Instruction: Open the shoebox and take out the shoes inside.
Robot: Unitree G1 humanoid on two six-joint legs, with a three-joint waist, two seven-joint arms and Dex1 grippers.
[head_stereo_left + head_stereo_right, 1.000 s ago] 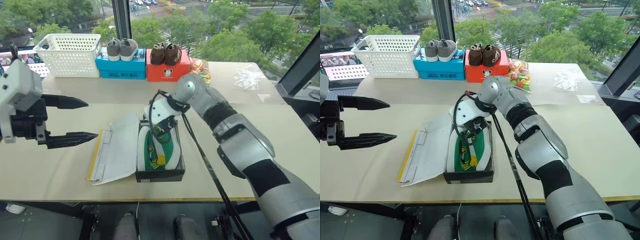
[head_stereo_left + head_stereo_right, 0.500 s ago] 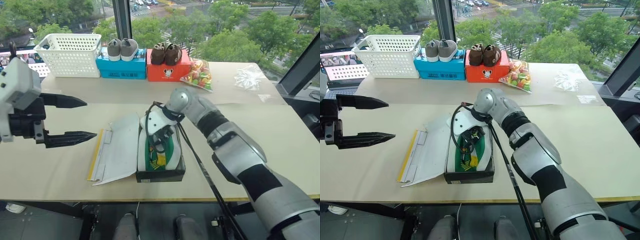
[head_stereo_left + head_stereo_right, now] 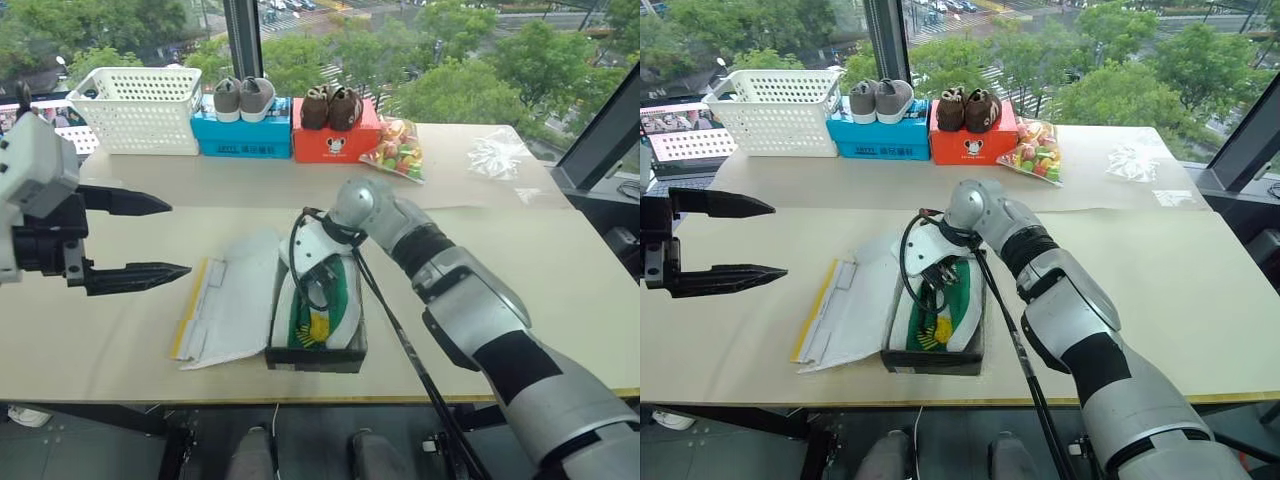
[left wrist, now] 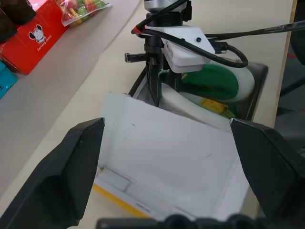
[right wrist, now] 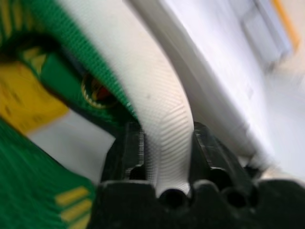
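Right gripper [image 5: 164, 143] pinched on white fabric edge of green-and-white sneaker [image 3: 322, 300] inside shoebox [image 3: 315, 357]; left gripper [image 3: 150, 237] hangs wide apart. Shoe prob light, upper soft/floppy — better grab firm heel or sole rim.

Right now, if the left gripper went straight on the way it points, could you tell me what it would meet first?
Probably the white inside of the shoebox's open lid, which lies straight ahead of the open left gripper; beyond it are the right gripper and the shoes. Depth is uncertain.
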